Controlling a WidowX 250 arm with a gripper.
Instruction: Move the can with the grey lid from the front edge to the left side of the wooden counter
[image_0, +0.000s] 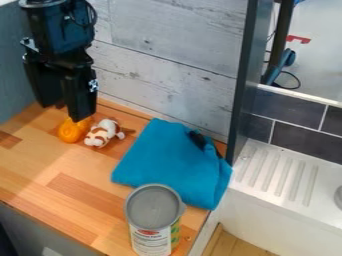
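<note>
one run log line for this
black gripper: near round orange object | brown-and-white plush toy: beside it | folded blue cloth: wooden counter | grey-lidded can: by cloth

A rounded, bright orange object (69, 131) lies beside a small white-and-brown toy (101, 134) on the wooden tabletop (33, 162).

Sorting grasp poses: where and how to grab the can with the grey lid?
Upper wall of the can, just under the grey lid, from straight above. It stands upright, so its round wall offers opposing sides. I'd grip across picture left and right: the blue cloth lies close behind. Its width may be a tight fit.
</note>
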